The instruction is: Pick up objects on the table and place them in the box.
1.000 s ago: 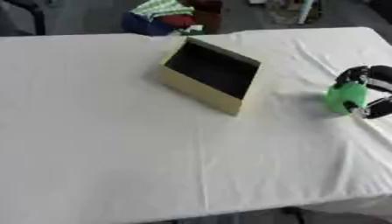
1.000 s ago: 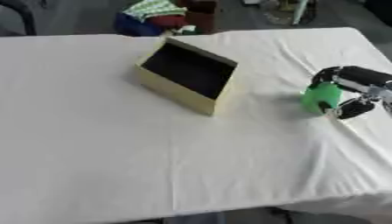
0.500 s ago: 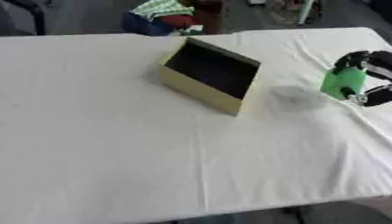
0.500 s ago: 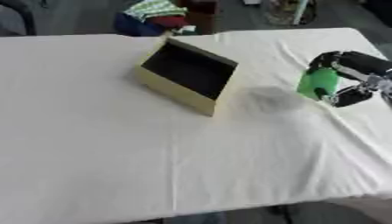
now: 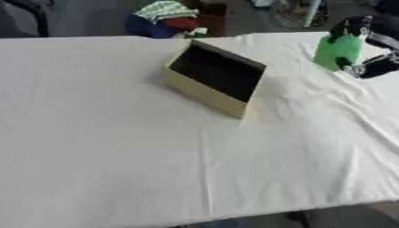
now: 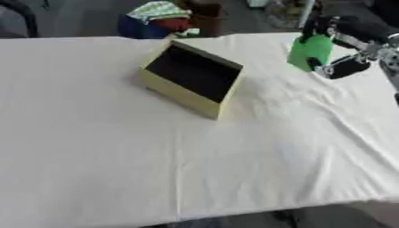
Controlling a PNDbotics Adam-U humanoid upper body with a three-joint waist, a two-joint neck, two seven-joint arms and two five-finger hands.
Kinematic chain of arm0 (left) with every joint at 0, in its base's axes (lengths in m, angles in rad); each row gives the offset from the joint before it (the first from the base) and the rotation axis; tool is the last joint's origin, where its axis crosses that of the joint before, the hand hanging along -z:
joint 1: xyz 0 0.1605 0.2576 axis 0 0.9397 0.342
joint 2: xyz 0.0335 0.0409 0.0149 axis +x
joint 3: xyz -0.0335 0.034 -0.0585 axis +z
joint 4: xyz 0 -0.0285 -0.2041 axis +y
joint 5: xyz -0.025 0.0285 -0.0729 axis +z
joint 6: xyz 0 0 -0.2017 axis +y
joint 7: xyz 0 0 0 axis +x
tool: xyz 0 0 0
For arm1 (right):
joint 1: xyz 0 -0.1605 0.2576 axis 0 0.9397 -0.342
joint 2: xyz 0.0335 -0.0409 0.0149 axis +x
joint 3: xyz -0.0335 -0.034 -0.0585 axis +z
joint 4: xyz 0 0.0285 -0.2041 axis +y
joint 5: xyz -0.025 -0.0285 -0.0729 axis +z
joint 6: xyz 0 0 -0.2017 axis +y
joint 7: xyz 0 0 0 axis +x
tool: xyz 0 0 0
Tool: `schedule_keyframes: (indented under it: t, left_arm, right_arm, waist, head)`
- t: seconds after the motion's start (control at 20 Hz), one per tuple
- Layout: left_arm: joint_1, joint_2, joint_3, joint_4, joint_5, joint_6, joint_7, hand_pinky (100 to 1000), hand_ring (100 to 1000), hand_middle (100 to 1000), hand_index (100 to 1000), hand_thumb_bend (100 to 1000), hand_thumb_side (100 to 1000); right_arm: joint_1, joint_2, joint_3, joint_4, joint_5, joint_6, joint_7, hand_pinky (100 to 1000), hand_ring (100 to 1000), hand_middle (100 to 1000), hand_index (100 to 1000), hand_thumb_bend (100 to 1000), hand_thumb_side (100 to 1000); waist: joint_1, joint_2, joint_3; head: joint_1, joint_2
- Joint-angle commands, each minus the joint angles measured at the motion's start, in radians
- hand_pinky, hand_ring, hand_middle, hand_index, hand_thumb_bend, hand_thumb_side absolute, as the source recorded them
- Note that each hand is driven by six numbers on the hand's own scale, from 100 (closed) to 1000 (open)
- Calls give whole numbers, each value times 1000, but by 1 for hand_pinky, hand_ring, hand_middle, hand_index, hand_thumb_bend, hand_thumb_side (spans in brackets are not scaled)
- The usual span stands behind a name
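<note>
At the worktop's point(image 6: 117, 156) far right, the black right hand point(image 6: 347, 46) grips a green block-shaped object point(image 6: 309, 52), raised beside the open yellow box point(image 6: 191, 80); right eye view shows more wrist.

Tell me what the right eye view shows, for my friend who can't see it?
The robot's right hand holds a green object up above the far right part of a table covered in a white cloth. A yellowish open box with a dark inside sits left of it, nearer the middle of the table. The left hand is not in the picture.
</note>
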Motion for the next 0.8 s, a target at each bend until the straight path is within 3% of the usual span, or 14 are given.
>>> schedule_keyframes:
  t: [0.05,0.45,0.8]
  left_arm:
    - [-9,17,4,-9,6,-1,-7,628,469,457,618,100,697]
    - [-20,11,-7,-9,15,-3,-19,628,469,457,618,100,698]
    - [-27,5,-13,-8,21,-4,-27,628,469,456,618,100,698]
  right_arm:
    - [-81,14,28,-14,21,-27,21,713,653,389,583,100,100]
    - [-289,173,111,115,78,-94,79,716,664,403,593,100,100]
    - [-373,286,129,309,192,-126,118,735,713,472,684,100,100]
  waist:
    - [2,-15,6]
    - [4,-12,46]
    - [5,-9,70]
  head:
    - [-8,5]
    - [-25,5]
    - [-28,1]
